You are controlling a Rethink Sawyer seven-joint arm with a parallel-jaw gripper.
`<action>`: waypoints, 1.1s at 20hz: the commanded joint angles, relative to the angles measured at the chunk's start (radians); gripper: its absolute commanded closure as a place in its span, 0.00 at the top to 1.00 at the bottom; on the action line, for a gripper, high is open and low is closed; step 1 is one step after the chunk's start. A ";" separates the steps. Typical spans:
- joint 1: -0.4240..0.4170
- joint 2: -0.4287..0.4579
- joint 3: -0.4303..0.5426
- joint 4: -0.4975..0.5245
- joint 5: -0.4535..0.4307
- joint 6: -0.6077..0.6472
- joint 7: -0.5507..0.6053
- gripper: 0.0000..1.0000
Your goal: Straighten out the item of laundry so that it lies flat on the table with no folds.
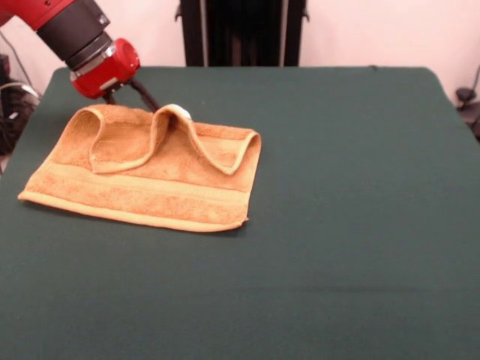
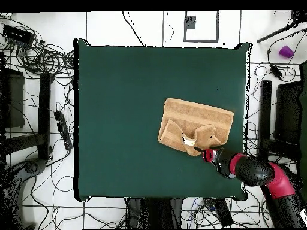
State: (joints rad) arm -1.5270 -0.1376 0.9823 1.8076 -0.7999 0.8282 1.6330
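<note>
The orange-tan towel point(image 1: 150, 176) lies at the left of the green table point(image 1: 345, 195). Its near part is flat, with a border band along the front edge. Its far edge is folded over toward the front and rises in a peak by a small white label point(image 1: 181, 111). My gripper point(image 1: 154, 105) reaches in from the top left and is open by the towel at that peak, not holding it. In the overhead view the towel point(image 2: 201, 115) is at the right of the table point(image 2: 120, 108), with the gripper point(image 2: 199, 147) at its lower edge.
The red and black arm point(image 1: 90, 45) comes in over the table's far left corner. The black pedestal point(image 1: 240, 30) stands behind the far edge. In the overhead view, cables and stands point(image 2: 42, 66) lie on the floor around the table.
</note>
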 commanded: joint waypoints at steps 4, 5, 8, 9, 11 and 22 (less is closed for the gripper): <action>0.053 0.029 -0.017 0.017 0.008 0.090 -0.341 1.00; 0.049 0.025 -0.018 0.024 0.020 0.105 -0.337 1.00; 0.015 -0.027 0.015 0.108 0.062 0.101 -0.260 1.00; 0.007 -0.049 0.032 0.137 0.094 0.105 -0.215 1.00; -0.003 -0.102 0.076 0.190 0.192 0.123 -0.087 1.00; 0.022 -0.464 0.330 0.285 0.754 0.326 0.208 1.00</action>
State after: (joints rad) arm -1.5827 -0.4358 1.1629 2.0178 -0.2612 0.9802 1.6333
